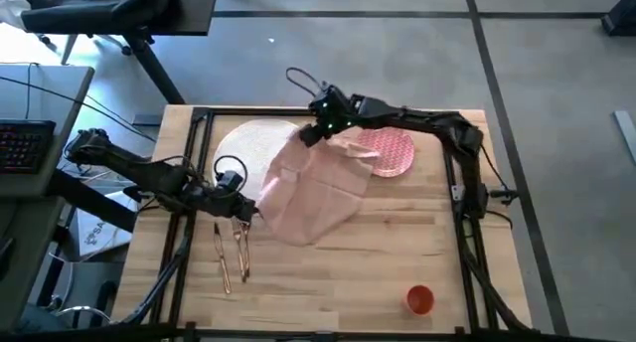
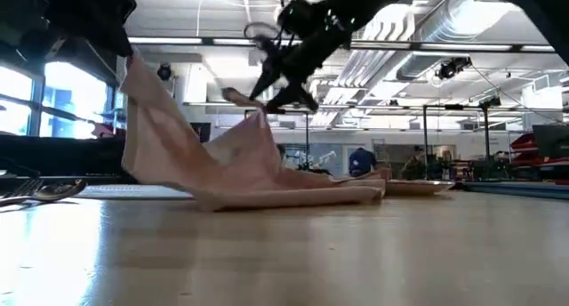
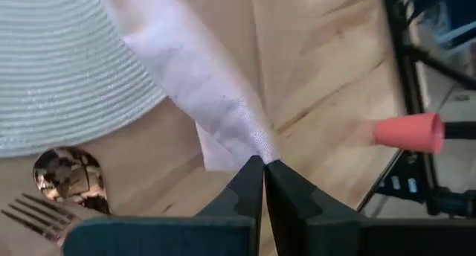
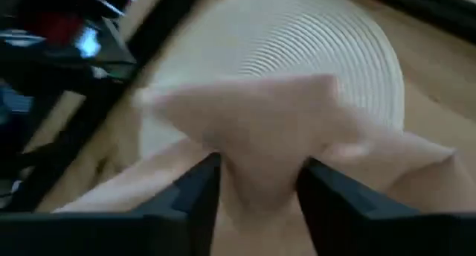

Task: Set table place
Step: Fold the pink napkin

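A pale pink napkin (image 1: 313, 191) lies spread between the large white plate (image 1: 246, 146) and the pink patterned plate (image 1: 390, 151), overlapping the edges of both. Two of its corners are raised. My left gripper (image 1: 244, 211) is shut on the napkin's left corner, close to the gold cutlery (image 1: 233, 249) lying on the table. My right gripper (image 1: 312, 133) is open around the napkin's far part over the white plate's right edge. A small orange cup (image 1: 419, 300) stands near the table's front right. My left gripper pinches a corner tip of the napkin (image 3: 260, 150) between its two fingertips, coming level from the table's left. The cloth runs up taut to this corner (image 2: 135, 75), which is lifted well above the table. My right gripper has a loose fold of the napkin (image 4: 260, 163) between its two parted fingers, slanting down from the far right. That part (image 2: 258, 119) is lifted into a peak; the rest of the cloth (image 2: 293, 192) lies on the table and plates.
The black metal frame (image 1: 197, 133) runs along the table's left, far and right sides. A grey desk with a keyboard (image 1: 22, 143) stands off the left edge. Bare wood (image 1: 338, 282) shows in the near half of the table between cutlery and cup.
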